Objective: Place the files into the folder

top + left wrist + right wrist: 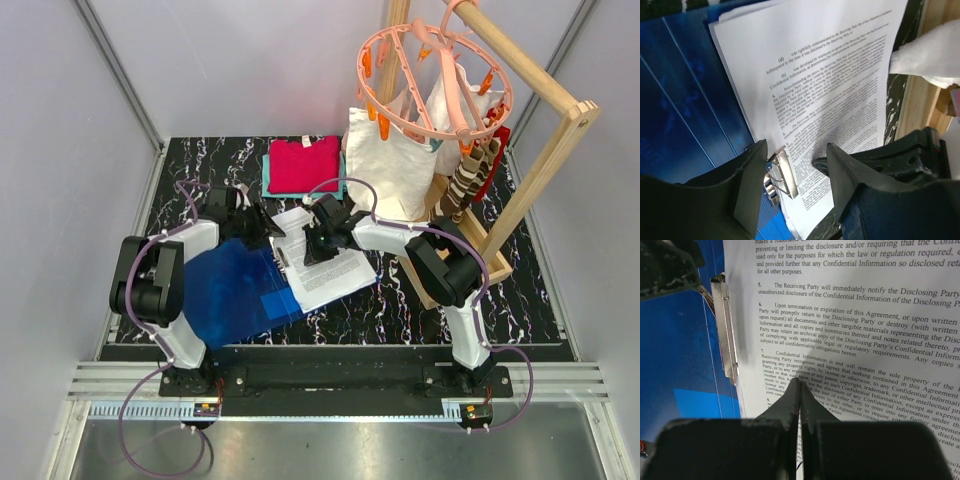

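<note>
The left gripper (pixel 795 167) has its jaws apart over the blue folder's (pixel 685 100) clip (pixel 786 175). The right gripper (pixel 800 390) has its jaws together over the papers (pixel 850 315).

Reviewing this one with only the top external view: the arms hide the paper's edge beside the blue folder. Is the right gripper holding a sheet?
Observer: No. Its wrist view shows the right gripper shut, tips at the printed files, nothing between them.
Operator: And the left one?
Observer: The left gripper is open, jaws either side of the metal clip on the folder.
Operator: Are the sheets clamped?
Observer: The clip runs along their left edge; whether it clamps them, I cannot tell.
</note>
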Controlling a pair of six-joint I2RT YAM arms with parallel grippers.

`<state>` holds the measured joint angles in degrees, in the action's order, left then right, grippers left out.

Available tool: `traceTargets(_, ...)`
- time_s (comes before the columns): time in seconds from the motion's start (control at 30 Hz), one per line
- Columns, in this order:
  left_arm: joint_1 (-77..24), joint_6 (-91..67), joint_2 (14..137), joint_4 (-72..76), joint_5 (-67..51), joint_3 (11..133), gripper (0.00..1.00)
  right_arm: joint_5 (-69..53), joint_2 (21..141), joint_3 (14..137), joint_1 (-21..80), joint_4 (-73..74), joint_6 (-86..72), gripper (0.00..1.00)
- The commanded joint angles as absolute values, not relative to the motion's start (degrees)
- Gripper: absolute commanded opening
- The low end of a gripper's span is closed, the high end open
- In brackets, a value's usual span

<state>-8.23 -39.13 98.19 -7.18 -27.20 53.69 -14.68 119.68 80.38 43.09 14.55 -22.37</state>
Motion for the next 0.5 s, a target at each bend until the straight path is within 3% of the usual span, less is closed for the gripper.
traceTargets(0.0,-9.67,-39.9,93.52,-4.92,-28.48,52.12,0.54,-14.85,121.29,81.91,43.51,14.06,-22.41,0.0)
traceTargets(0.27,-12.92,-42.8,90.36,-2.38,-30.49,46.15,0.54,-15.99,121.47,82.26,43.51,13.27,-24.78,0.0)
traceTargets(0.47,-12.66,-39.56,81.04,-10.61,-26.81,47.71,0.61,-16.0,118.39,82.62,43.51,13.09,-26.19,0.19)
